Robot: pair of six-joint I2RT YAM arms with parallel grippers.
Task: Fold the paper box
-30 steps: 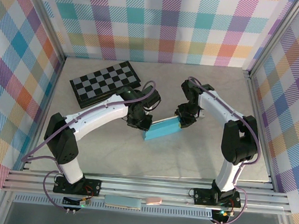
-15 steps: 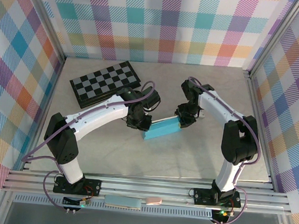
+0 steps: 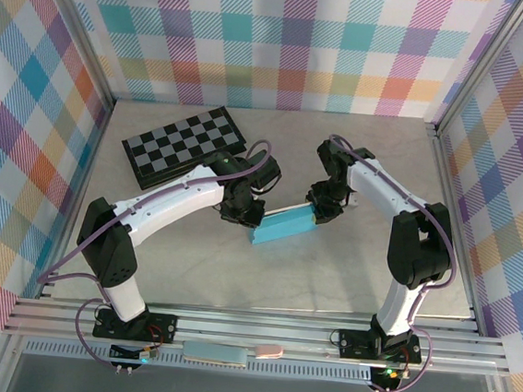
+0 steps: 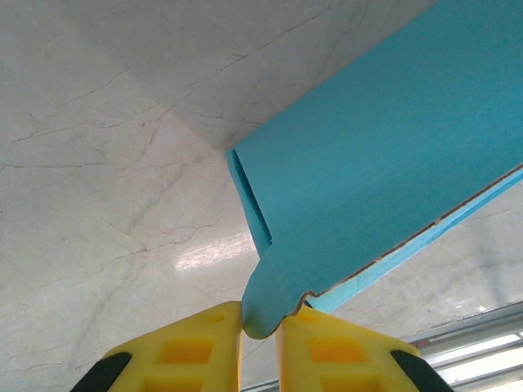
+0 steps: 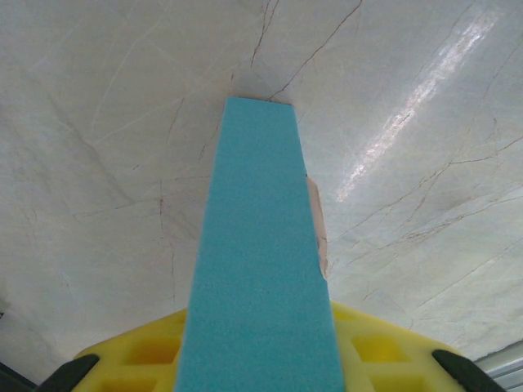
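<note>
The turquoise paper box [image 3: 284, 226] is held up as a flat rectangular box over the pale table between the two arms. My left gripper [image 3: 246, 215] sits at its left end, and in the left wrist view the yellow fingers [image 4: 204, 343] are part open around a rounded corner flap of the paper box [image 4: 376, 155]. My right gripper [image 3: 319, 210] holds the right end. In the right wrist view the paper box [image 5: 257, 269] runs straight out from between the yellow fingers [image 5: 368, 347], shut on its narrow side.
A black-and-grey checkerboard [image 3: 183, 145] lies at the back left, just beyond the left arm. Plaid walls and a metal frame [image 3: 249, 329] enclose the marble-look table [image 3: 235, 277].
</note>
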